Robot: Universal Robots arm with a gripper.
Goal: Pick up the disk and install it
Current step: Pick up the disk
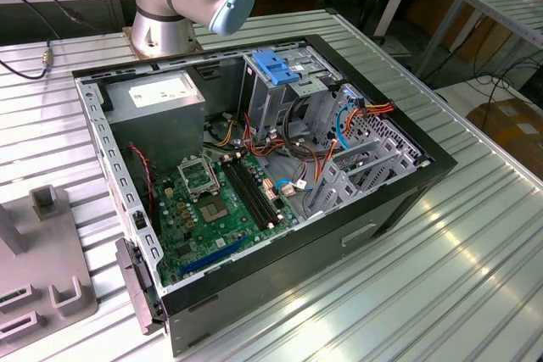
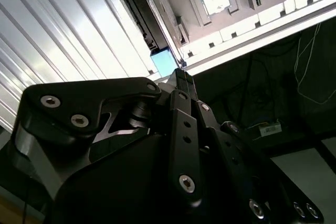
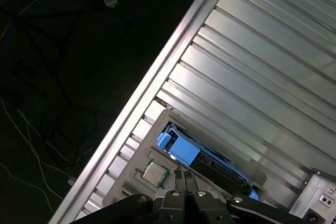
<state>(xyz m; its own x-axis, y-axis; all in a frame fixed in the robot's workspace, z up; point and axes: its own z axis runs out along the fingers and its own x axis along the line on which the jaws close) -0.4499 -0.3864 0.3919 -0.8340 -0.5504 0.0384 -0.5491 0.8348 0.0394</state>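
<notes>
The ribbed surface [image 1: 475, 235] is bare aluminium, gleaming under the lights. The disk [image 3: 207, 163] looks matt dark metal with smooth blue plastic rails (rather bright), and the tool [image 3: 185, 174] is satin black.

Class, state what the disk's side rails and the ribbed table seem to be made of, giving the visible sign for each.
The disk: rails probably plastic, with a uniform bright blue, smooth moulded look and soft sheen. The table: likely aluminium, with bare silvery ribbed profiles and streaked reflections.

drive cage [image 1: 265, 103] — cables [image 1: 263, 143] crowd it | disk [image 3: 207, 163] — open table [image 3: 262, 77] beside
</notes>
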